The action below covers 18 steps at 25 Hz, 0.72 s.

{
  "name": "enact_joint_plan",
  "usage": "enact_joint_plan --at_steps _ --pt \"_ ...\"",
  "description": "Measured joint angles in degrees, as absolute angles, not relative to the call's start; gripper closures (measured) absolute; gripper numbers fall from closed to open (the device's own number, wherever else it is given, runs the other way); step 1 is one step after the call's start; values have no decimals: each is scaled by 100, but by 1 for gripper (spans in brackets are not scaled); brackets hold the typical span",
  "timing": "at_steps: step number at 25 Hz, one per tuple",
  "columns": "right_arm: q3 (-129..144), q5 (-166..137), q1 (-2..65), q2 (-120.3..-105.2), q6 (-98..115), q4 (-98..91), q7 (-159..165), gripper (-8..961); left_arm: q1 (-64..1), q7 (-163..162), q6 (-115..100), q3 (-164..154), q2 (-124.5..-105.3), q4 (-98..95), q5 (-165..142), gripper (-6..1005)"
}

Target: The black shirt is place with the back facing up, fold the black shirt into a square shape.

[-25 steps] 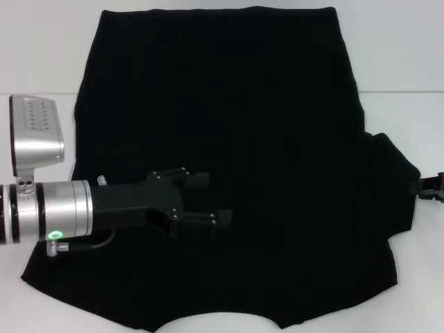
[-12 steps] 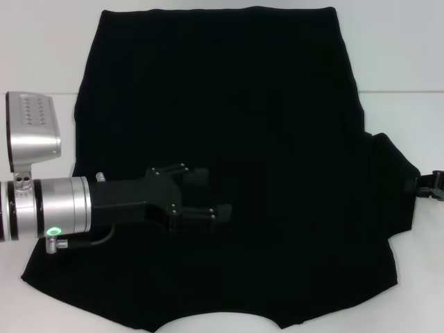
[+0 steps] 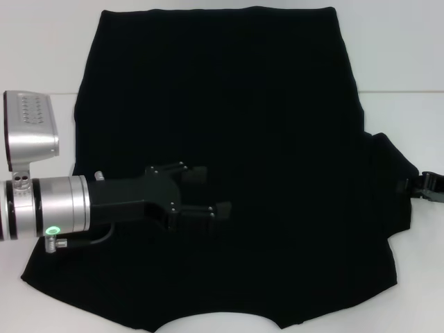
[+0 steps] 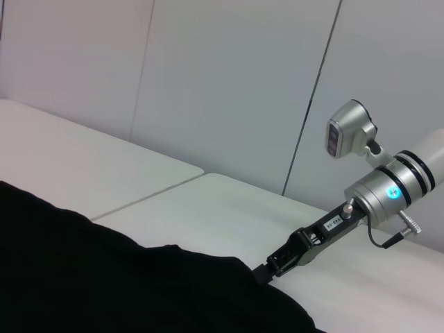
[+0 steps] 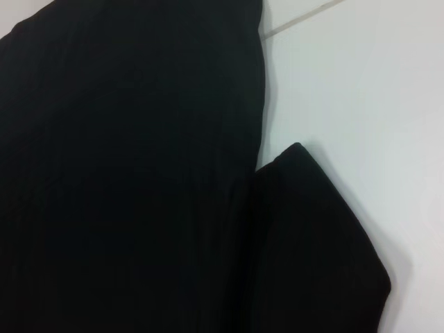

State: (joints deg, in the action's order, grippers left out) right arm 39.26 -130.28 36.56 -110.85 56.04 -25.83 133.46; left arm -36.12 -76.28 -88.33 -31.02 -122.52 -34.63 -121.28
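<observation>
- On the white counter point(image 3: 41, 305) in front of me lies the large plain black soft cloth T-shirt point(image 3: 236, 125), spread flat and filling most of the head view, its straight hem at the far side and its curved neck edge at the near side.
- At my left, the shirt's side runs down in a slant with no sleeve sticking out; the counter shows bare beside it.
- My left hand point(image 3: 208, 193), black with a silver wrist cuff and a green light on the cuff, reaches in over the left part of the shirt from the left edge. Its two fingers are spread apart with dark cloth showing between them, and they grip nothing. I cannot tell whether they touch the fabric or hang above it.
- No lettering shows on the shirt's upper surface; it is plain black across the middle.
- At my right, the short sleeve point(image 3: 392, 187) juts out flat on the counter; the right wrist view shows its rounded corner point(image 5: 319, 236) lying beside the shirt's body.
- My right hand point(image 3: 421, 186) sits at the sleeve's outer edge, right against the cloth. Whether its fingers are parted or pinching the sleeve I cannot tell.
</observation>
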Motion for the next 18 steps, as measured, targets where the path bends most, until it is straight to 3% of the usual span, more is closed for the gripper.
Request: enact_joint_plan --at_steps 8,18 --pt "3985 -13037 3665 -11106 5604 -2587 13330 648 -3602 -7629 -8828 -3102 -12243 -3470 -12128 79" --pt "4087 -13037 3665 -11122 5666 -2661 13343 924 -3579 -7629 -8824 -3097 -12243 -3476 -12112 80"
